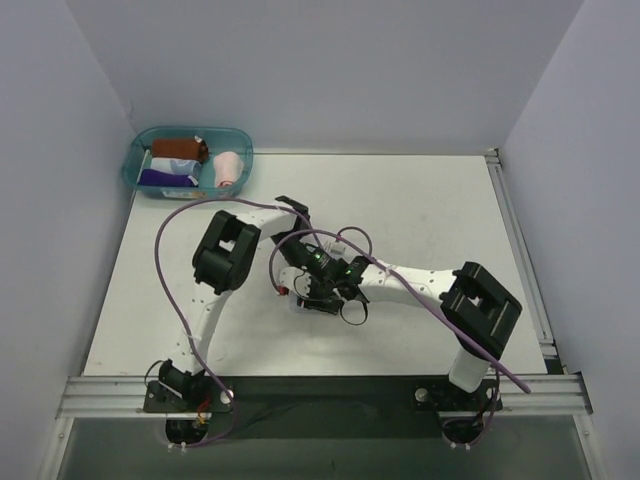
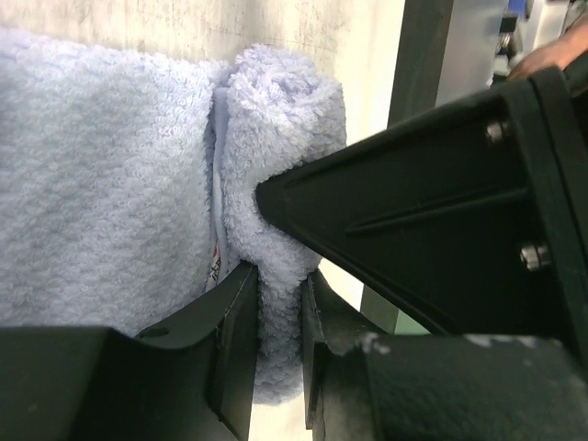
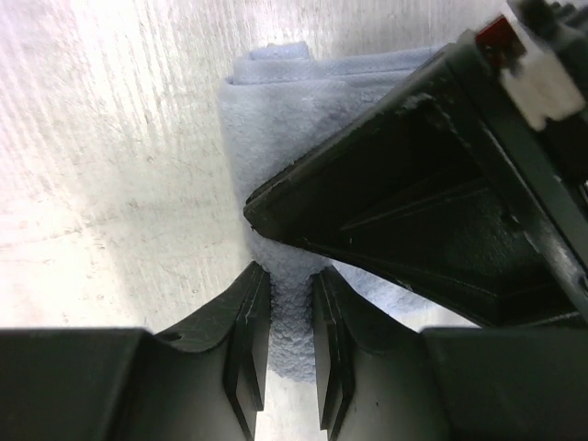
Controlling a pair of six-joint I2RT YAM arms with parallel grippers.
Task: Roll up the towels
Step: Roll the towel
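Nearest the viewer, at 6 o'clock in the overhead view, the left arm (image 1: 222,255) and right arm (image 1: 480,305) rise from their bases and lean inward to meet over the middle of the pale worktop (image 1: 420,210).

Far off at 10 o'clock sits a teal tub (image 1: 135,165). It holds finished rolls: a brown roll (image 1: 180,149), a purple roll (image 1: 165,178) and, at its right end, the pink towel (image 1: 229,168), already a stubby cylinder.

In the middle of the worktop, under both wrists and mostly hidden from above, lies the blue towel (image 2: 101,184). Seen from the left wrist, its left part is spread flat, while its right edge is curled into a thick, short roll. The left hand (image 2: 276,312) is clamped on the near end of that roll, with cloth filling the narrow gap between its fingers. The right hand (image 2: 413,211) reaches in from 3 o'clock, its tip pressing into the roll's side.

Seen from the right wrist, the right hand (image 3: 289,322) is likewise pinched on the folded edge of the blue towel (image 3: 276,119).

Judging by this, the pink towel is done. The blue towel is only begun, with most of its length left to roll.
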